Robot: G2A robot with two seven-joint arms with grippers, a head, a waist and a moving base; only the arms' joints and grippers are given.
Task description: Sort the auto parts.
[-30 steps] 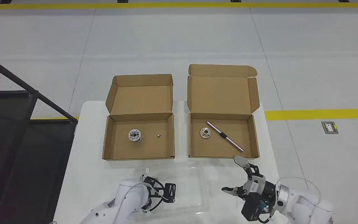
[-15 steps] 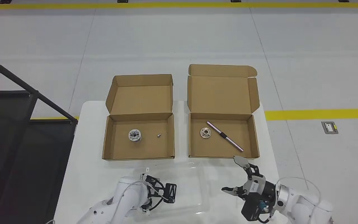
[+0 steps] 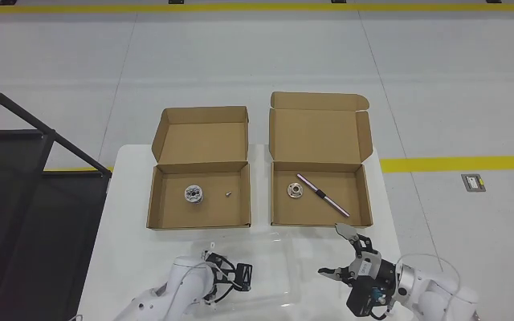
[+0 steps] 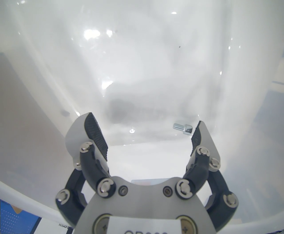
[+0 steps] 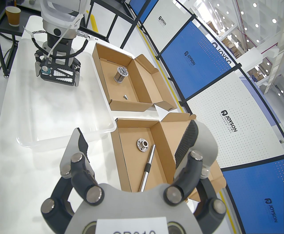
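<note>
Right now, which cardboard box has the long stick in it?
The box nearer the right end effector: the rod lies there beside a flange. The other box holds a ribbed cylinder and a small bolt.

Bright, even light falls from overhead, and the ceiling lamps (image 5: 250, 15) show as white dots in the right wrist view. In the left wrist view they glint as small glare spots on the clear tray (image 4: 95, 34), whose curved wall looks milky. Shadows inside the cardboard boxes (image 3: 173, 201) are soft and faint. Both wrist views bow straight lines towards their edges, as the blue panels (image 5: 195, 55) show.
</note>
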